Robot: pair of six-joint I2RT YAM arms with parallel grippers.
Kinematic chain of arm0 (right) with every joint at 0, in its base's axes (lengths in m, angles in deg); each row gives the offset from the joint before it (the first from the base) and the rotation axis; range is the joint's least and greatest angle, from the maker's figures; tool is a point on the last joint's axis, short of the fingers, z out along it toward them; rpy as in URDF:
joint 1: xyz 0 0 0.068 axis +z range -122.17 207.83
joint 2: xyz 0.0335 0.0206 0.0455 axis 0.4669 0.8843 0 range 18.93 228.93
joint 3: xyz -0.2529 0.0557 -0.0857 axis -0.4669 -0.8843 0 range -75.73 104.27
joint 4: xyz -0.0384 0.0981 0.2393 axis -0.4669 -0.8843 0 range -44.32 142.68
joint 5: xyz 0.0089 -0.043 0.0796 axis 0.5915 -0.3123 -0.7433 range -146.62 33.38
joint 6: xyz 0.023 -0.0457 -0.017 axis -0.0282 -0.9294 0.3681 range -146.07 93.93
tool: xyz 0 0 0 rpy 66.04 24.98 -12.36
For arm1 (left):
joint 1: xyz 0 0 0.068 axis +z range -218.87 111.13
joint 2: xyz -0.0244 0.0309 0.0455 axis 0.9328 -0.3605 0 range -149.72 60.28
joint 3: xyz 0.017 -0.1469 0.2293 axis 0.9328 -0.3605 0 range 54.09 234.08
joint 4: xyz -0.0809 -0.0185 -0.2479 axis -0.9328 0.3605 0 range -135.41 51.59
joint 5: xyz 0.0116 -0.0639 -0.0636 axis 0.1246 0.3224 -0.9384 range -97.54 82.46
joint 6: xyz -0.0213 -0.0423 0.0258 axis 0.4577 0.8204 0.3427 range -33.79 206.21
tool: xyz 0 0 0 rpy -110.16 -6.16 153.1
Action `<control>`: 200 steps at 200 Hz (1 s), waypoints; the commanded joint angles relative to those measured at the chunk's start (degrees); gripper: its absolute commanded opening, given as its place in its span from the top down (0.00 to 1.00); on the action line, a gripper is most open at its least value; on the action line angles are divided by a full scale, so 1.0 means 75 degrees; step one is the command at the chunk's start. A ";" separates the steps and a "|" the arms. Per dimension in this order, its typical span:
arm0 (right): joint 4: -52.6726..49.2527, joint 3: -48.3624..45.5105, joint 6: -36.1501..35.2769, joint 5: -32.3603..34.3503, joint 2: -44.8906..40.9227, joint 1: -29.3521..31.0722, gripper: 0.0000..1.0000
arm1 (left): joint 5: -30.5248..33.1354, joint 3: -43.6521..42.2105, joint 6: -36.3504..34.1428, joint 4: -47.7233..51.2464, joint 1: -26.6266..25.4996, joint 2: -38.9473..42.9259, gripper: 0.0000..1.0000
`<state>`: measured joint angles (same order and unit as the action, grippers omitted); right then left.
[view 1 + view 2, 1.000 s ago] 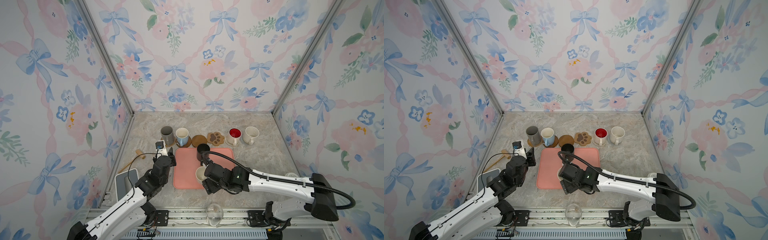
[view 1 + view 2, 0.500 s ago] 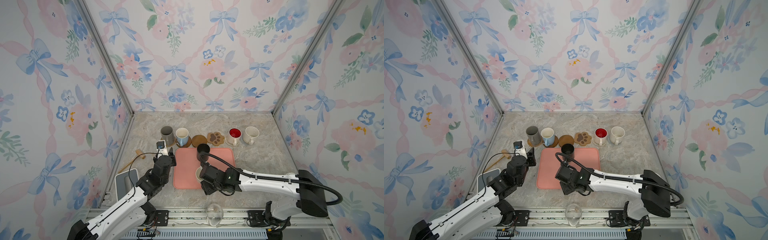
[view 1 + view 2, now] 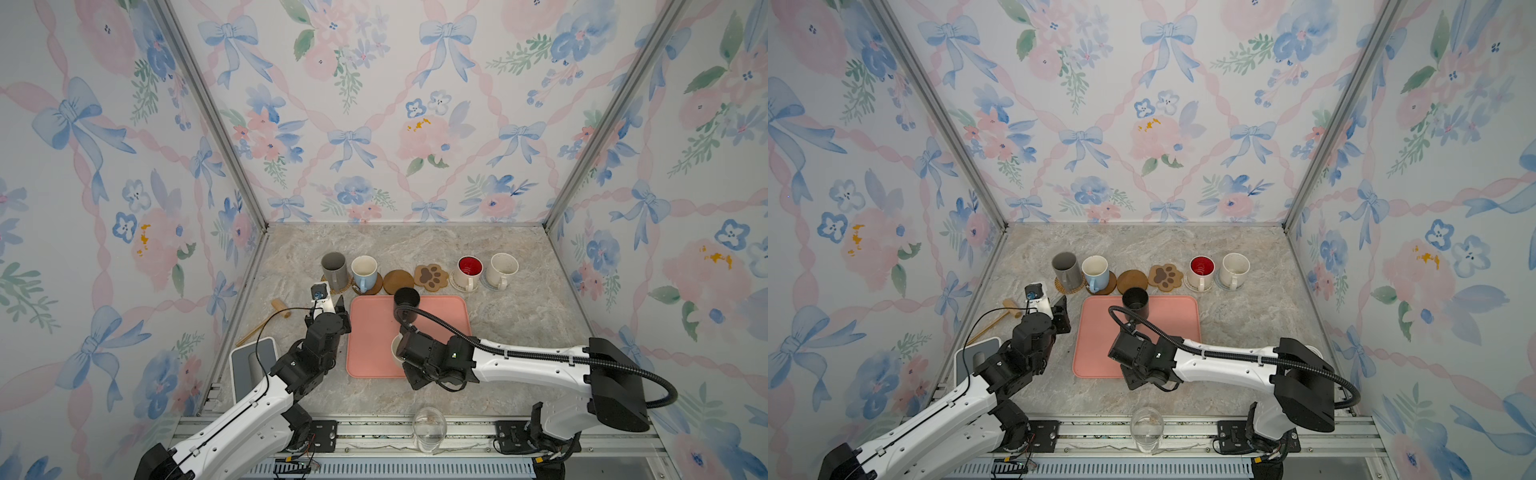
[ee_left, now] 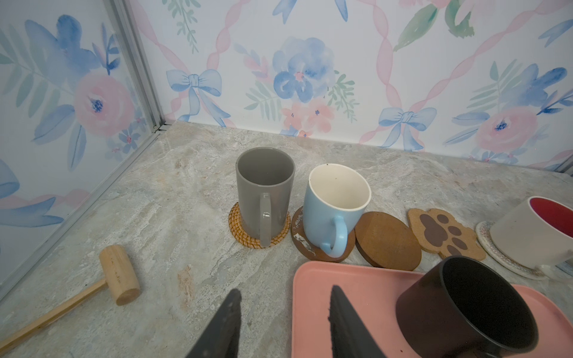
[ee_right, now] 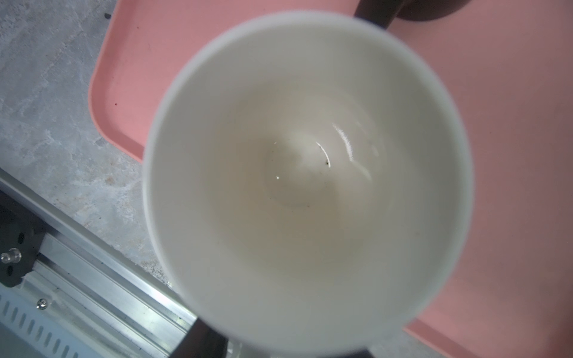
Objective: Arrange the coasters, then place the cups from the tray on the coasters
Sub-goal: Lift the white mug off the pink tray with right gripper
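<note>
Grip is tightening: the right jaws (image 3: 397, 348), wider a second ago, are clenching the cream mug (image 5: 307, 173) between them on the tray (image 3: 370, 332); left jaws (image 4: 285, 289) are hanging released, empty. Six mugs (image 3: 333, 266), six coasters (image 3: 398, 281) are showing.

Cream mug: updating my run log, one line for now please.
right claw astride cream mug | black mug on tray | left claw open, empty

Cream mug (image 3: 395, 348), lower middle in a top view, mostly hidden under the right arm (image 3: 436, 359); its rim blurred up close; red-lined mug (image 4: 536, 235) cut by the frame edge.
</note>
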<state>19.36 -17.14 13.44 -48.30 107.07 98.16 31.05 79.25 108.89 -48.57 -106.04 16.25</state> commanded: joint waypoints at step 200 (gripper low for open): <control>-0.0806 0.0628 0.0038 0.0514 0.0169 -0.0015 1.00 | -0.0012 -0.0172 -0.0199 -0.0229 0.0048 0.0041 0.57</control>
<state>16.71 -14.95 13.44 -47.60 109.06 97.96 31.01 78.36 108.69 -49.20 -105.97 16.25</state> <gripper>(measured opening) 0.144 0.432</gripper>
